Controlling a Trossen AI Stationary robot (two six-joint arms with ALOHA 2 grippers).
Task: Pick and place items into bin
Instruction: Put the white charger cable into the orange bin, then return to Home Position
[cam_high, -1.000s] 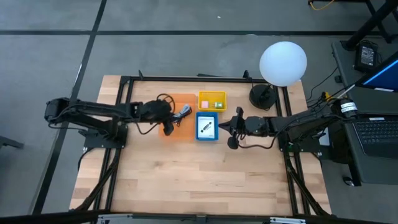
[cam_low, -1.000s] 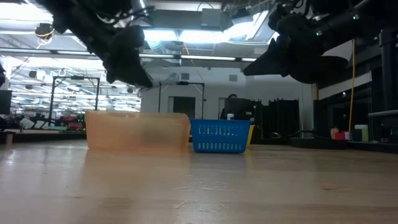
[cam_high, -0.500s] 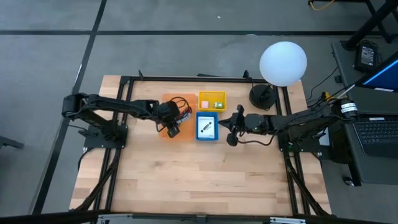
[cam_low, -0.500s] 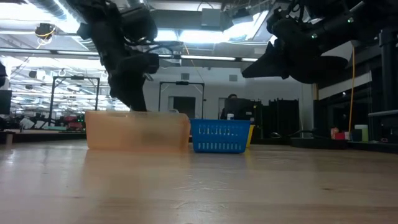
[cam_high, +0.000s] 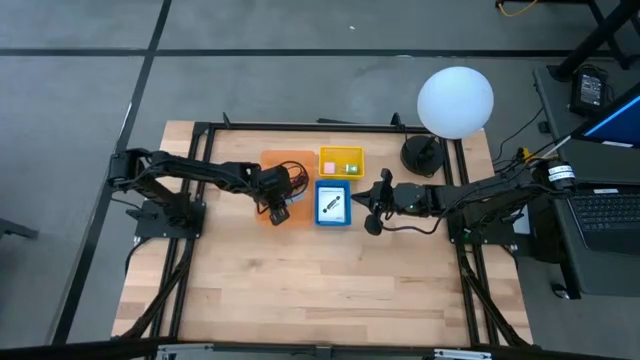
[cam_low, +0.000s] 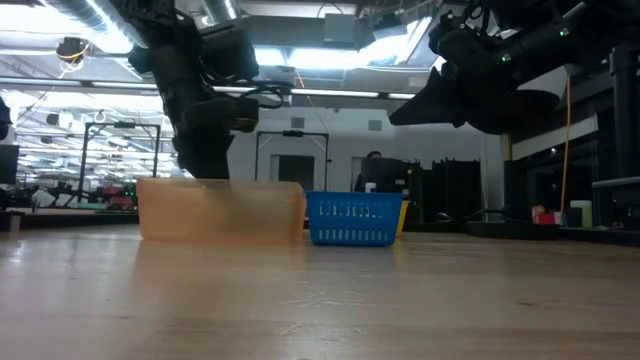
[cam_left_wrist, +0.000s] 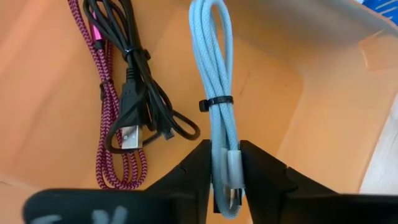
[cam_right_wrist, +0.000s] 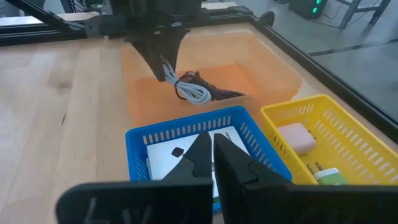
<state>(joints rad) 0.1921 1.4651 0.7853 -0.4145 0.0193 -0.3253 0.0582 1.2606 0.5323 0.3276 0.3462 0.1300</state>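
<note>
Pale blue cable between left tool fingers, no readable labels

Three bins, three coiled cables, one white card.

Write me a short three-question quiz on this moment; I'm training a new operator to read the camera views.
1. True or false: the left gripper is down in the orange bin.
2. Which cable sits between that gripper's fingers? A) magenta braided cable B) black cable C) pale blue cable
3. Fill in: the right gripper hovers over the ____ basket.

Key: 1 true; 2 C; 3 blue.
</note>
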